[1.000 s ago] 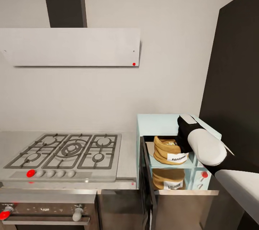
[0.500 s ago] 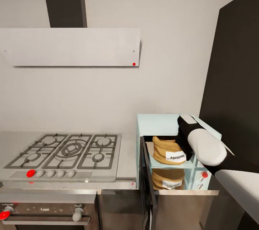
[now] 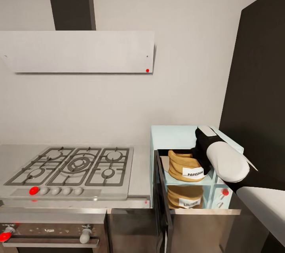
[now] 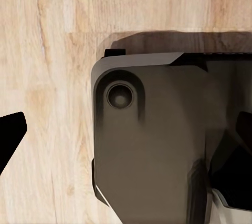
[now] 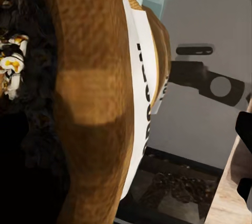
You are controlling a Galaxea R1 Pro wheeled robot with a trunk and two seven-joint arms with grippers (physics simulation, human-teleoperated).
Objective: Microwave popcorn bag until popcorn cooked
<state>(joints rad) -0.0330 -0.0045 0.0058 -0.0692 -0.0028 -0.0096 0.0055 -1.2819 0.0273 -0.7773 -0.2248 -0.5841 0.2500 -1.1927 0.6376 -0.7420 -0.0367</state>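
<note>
The steel surface (image 3: 140, 174) beside the gas hob (image 3: 75, 166) carries no bag. Further right, the popcorn bag (image 3: 185, 165) sits inside the mint microwave (image 3: 174, 136), whose dark door (image 3: 161, 193) stands open. The right claw (image 3: 200, 158) is at the bag's side; whether it grips or has let go, I cannot tell. Placement looks done. Withdrawing, shutting the door and heating remain.
</note>
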